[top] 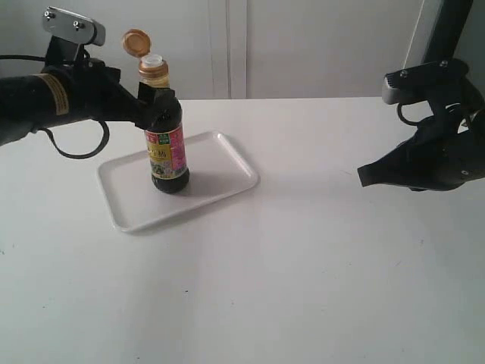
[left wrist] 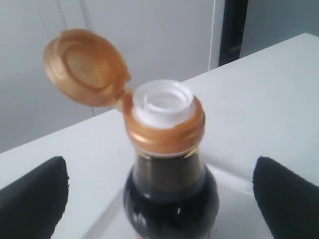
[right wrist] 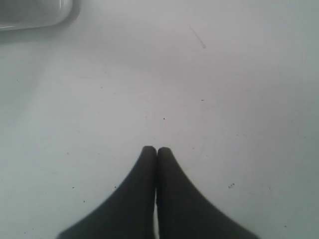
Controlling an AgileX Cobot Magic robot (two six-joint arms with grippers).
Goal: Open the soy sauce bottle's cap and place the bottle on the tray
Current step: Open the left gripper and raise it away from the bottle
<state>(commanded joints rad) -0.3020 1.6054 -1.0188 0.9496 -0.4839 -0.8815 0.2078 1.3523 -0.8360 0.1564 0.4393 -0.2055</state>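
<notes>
The soy sauce bottle (top: 168,155) stands upright on the white tray (top: 220,178), dark liquid under a pink-and-yellow label. Its copper-orange cap (top: 137,42) is flipped back on its hinge, and the white spout (left wrist: 163,102) is bare. My left gripper (top: 161,106) is open around the bottle's shoulder. In the left wrist view its black fingers (left wrist: 35,194) stand wide on either side of the bottle (left wrist: 169,199), apart from the glass. The right gripper (top: 364,176) is shut and empty, low over the table at the right, fingertips pressed together (right wrist: 156,149).
White tabletop (top: 303,265) all round, with a pale wall behind. A corner of the tray (right wrist: 35,12) shows at the edge of the right wrist view, well away from the right gripper. The left arm's cable (top: 76,148) loops over the table at the left.
</notes>
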